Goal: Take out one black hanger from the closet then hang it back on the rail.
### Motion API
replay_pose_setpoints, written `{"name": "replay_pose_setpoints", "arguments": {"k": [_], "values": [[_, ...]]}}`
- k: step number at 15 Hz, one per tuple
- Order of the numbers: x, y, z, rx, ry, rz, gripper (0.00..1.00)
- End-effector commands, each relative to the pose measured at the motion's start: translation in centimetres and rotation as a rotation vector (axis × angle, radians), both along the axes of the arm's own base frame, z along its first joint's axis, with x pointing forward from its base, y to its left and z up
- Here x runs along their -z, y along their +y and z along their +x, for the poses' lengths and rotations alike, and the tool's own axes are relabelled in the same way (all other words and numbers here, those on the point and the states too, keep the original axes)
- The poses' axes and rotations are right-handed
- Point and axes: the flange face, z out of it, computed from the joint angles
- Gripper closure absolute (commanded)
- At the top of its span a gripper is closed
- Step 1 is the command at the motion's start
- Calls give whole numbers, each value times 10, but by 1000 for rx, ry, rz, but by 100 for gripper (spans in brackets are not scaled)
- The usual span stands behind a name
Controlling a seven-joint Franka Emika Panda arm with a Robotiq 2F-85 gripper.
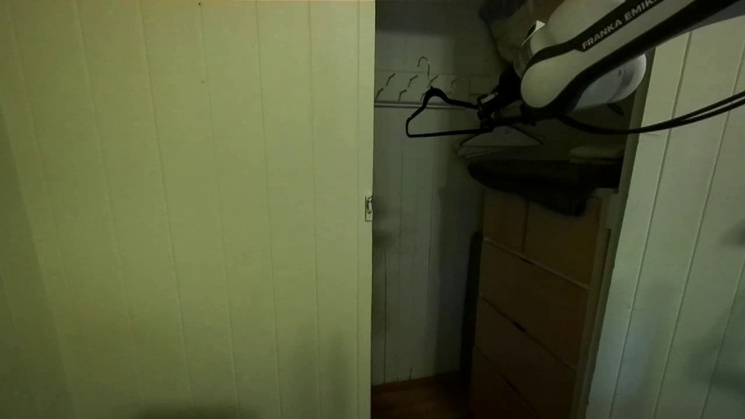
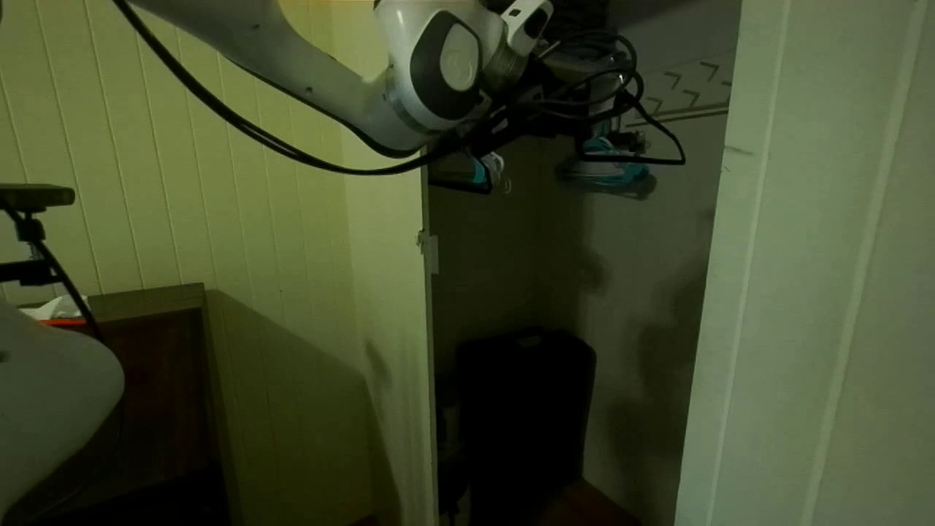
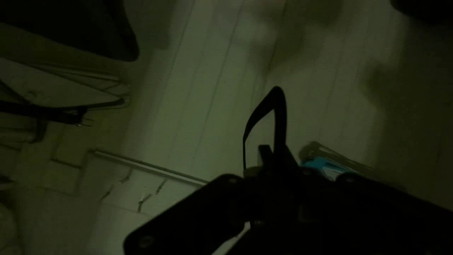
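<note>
Holding the black hanger (image 1: 434, 91) in clamped jaws, the gripper (image 1: 484, 113) hovers near the rail (image 1: 396, 105), higher than the top edge of the drawer unit (image 1: 532, 279); no counter shows. Unhooking seems done, rehanging left.

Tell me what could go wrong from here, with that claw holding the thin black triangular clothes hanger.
The black two-fingered gripper grips the thin black triangular clothes hanger off to one side of its curved silver hook, so it might twist or slip. That hook could miss the thin pale horizontal rail, especially in this dim light. The sagging black cables might snag as the white robot arm moves.
</note>
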Motion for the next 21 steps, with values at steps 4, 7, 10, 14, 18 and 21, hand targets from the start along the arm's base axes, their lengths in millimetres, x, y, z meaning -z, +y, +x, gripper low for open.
{"name": "replay_pose_setpoints", "arguments": {"k": [4, 7, 10, 14, 18, 21], "values": [[-3, 2, -7, 22, -4, -16, 94], [-3, 4, -8, 20, -2, -17, 94], [-2, 4, -8, 21, -1, -17, 94], [-1, 4, -8, 21, 0, -17, 94], [-6, 4, 5, -19, 5, -47, 99], [-10, 27, 39, -177, 33, -116, 99]]}}
